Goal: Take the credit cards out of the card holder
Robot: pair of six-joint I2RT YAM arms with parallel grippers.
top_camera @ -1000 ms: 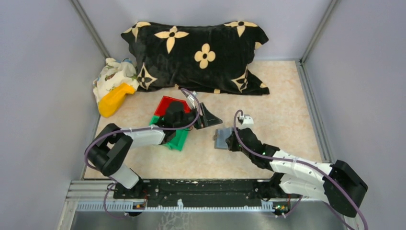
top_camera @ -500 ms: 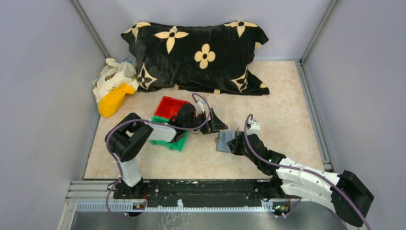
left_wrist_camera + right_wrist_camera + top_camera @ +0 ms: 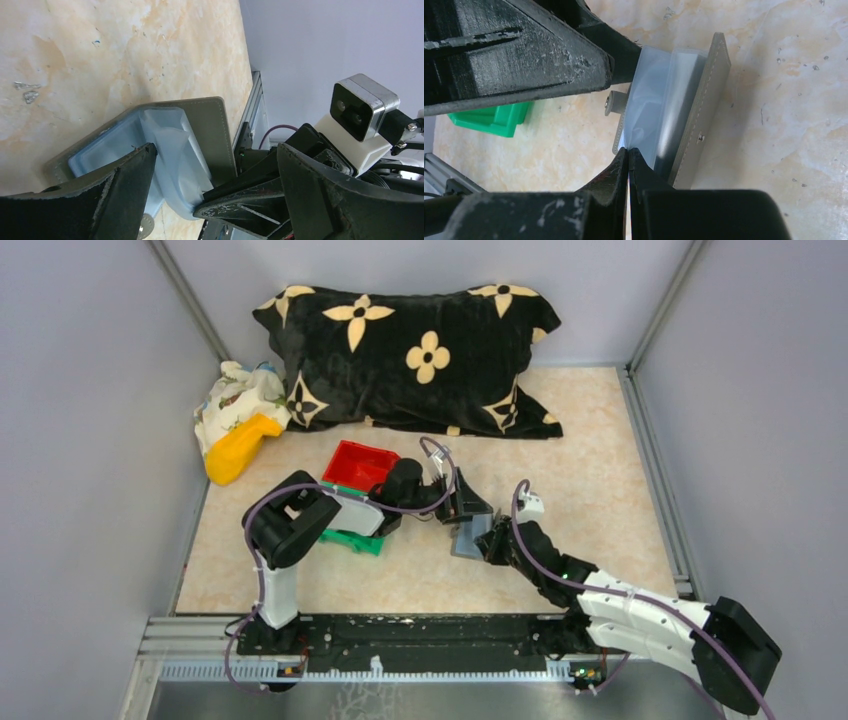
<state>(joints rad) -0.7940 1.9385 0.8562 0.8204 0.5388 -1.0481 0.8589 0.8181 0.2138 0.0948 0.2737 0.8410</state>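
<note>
1. While the card holder (image 3: 466, 538) is lying open on the table (image 3: 600, 440) between the two arms, the right pincer (image 3: 490, 540) is pinching its clear sleeve (image 3: 659, 100) tight at the near-right edge.
2. The left pincer (image 3: 468, 512) is hovering just over the holder's far-left side, jaws spread wide and gripping nothing.
3. Both pincers are sitting about equally near. The holder is looking rectangular, showing a clear long axis.
4. The left arm is reaching rightward past the green bin (image 3: 355, 538), elbow raised. The right arm is stretching low across the table.
</note>
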